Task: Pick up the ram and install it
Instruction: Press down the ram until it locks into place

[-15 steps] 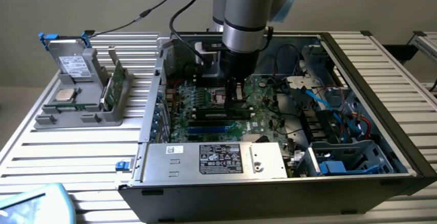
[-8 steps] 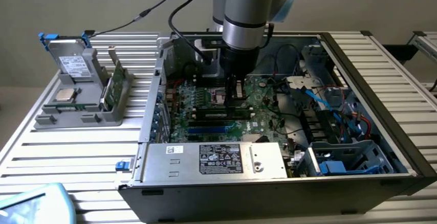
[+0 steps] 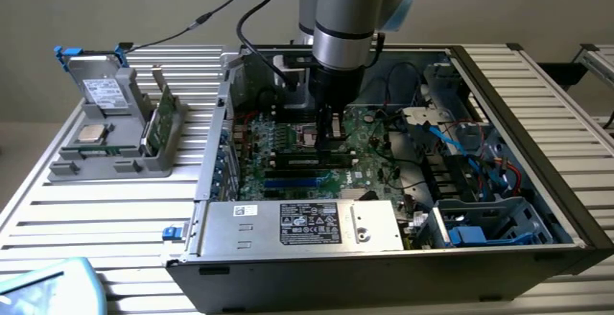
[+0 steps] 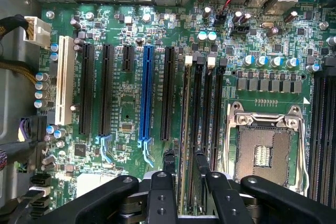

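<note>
Hovering low over motherboard (image 3: 317, 153): gripper (image 4: 184, 174) fingers parted, straddling ram (image 4: 185, 129), not clamped. Ram stands edge-up in slot beside CPU socket (image 4: 265, 153). Insertion apparently done; full seating, latch engagement unverifiable.

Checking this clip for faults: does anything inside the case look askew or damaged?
Nothing stands out. The ram stands edge-up in a memory slot beside the empty processor socket, in line with its neighbours, between the pincer fingers. The motherboard shows no visible damage.
</note>
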### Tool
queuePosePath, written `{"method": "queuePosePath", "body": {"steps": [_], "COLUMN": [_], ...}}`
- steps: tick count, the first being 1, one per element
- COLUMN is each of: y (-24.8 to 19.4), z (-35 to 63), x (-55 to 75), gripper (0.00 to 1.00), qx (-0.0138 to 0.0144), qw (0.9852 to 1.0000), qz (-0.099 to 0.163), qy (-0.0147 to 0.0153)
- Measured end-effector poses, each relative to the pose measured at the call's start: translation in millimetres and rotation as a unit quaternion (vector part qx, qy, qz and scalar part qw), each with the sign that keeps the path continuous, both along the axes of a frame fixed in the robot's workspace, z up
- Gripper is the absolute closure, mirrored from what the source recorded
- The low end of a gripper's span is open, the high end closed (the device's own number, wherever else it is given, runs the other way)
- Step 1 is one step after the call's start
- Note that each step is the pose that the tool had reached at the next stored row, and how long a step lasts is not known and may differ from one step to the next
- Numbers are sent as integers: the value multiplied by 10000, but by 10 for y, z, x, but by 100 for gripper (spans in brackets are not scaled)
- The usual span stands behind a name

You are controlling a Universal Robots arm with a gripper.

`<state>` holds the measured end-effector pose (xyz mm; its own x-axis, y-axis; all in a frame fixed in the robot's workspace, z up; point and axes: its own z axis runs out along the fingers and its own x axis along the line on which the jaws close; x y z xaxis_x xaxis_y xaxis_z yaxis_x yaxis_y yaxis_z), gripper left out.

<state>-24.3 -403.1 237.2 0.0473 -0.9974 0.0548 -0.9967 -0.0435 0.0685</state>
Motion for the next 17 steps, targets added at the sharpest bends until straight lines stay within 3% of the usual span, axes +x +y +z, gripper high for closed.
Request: {"method": "queuePosePath", "body": {"steps": [13,14,16,17], "y": [1,1,1,1], "z": [41,43,44,45], "x": [107,112,118,117], "gripper": [72,74,87,87], "qx": [0,0,1,1], "qw": [10000,10000,10000,10000], "qz": [0,0,0,-1], "qy": [21,20,20,20]}}
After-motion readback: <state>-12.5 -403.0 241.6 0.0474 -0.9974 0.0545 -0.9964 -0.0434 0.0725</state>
